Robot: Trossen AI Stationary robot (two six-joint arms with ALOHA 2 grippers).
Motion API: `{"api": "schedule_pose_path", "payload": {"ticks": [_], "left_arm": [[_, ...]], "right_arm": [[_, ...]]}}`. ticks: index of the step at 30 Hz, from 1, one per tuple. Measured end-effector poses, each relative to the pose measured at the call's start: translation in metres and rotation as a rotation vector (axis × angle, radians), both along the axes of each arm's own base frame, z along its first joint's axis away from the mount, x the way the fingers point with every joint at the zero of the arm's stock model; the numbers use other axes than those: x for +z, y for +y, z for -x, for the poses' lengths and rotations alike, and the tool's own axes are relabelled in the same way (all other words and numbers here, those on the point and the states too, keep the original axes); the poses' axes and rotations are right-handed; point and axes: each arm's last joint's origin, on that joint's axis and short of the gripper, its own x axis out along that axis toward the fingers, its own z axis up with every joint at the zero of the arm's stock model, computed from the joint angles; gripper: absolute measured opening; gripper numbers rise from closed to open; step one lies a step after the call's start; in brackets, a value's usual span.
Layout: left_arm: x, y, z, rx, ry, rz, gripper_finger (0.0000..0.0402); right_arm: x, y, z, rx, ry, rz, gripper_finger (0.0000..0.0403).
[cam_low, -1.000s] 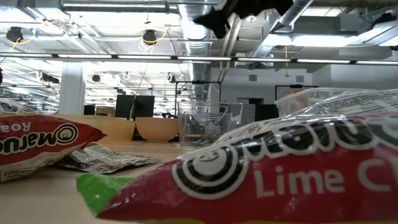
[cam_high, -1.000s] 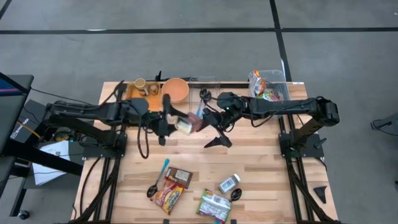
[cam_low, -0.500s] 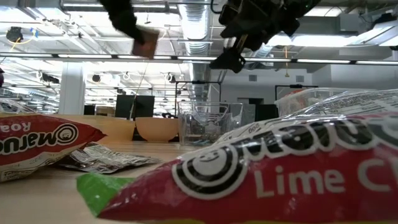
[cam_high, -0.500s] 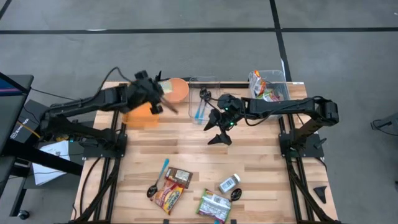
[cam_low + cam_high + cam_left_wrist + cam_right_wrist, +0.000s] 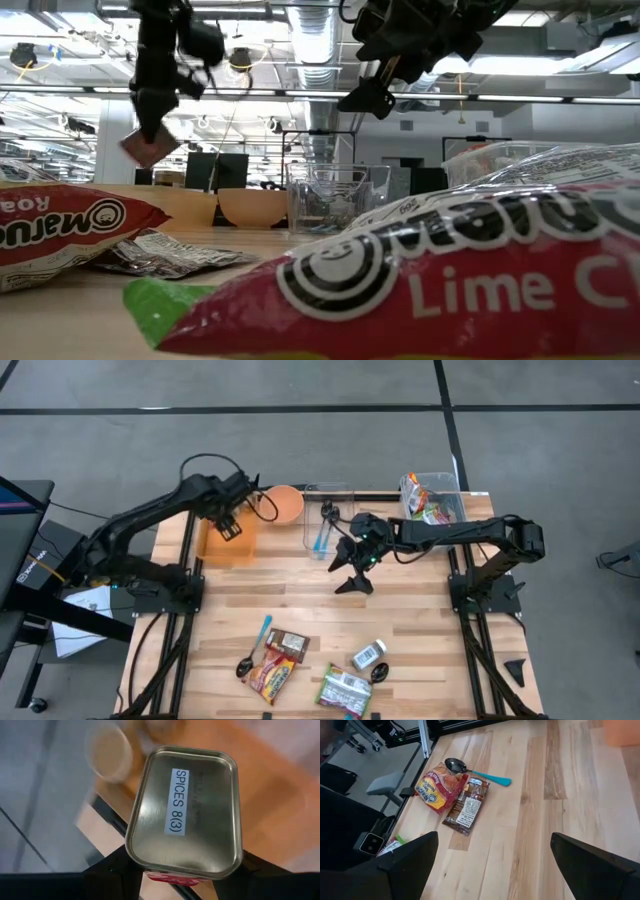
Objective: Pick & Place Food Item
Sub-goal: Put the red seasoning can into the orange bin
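Left gripper (image 5: 229, 526) clamps spice tin (image 5: 185, 815), now held over orange tray (image 5: 243, 548) at table's far left; half second ago it was higher, near orange bowl (image 5: 285, 503). Judged: carry done, release next. Right gripper (image 5: 352, 572) spread wide, empty, unmoved mid-table beside clear bin (image 5: 318, 530).

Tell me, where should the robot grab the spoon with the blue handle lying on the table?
Probably best by the blue handle of the spoon, about midway, coming straight down from above with the fingers across it. The spoon lies flat on the table. Its dark bowl sits right against the yellow noodle packet, while the handle sticks out over bare wood with the brown packet close along one side.
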Motion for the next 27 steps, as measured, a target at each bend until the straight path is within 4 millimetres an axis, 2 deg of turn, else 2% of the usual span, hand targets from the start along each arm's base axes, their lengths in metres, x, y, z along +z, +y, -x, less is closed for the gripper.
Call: {"api": "schedule_pose_path", "payload": {"ticks": [6,13,20,27], "left_arm": [[-0.04,0.015,-0.007,0.073,0.203,0.274,0.0175],[-0.078,0.029,-0.019,0.086,0.367,0.416,0.0175],[-0.091,0.038,-0.031,0.079,0.447,0.502,0.0175],[-0.093,0.032,-0.035,0.042,0.51,0.548,0.0175]], "right_arm": [[0.0,0.001,0.0,0.018,-0.006,0.015,0.0382],[-0.001,0.001,0.001,0.042,-0.009,0.042,0.0382],[-0.002,0.001,0.001,0.063,-0.016,0.065,0.0382],[-0.002,0.001,0.001,0.071,-0.022,0.075,0.0382]]}}
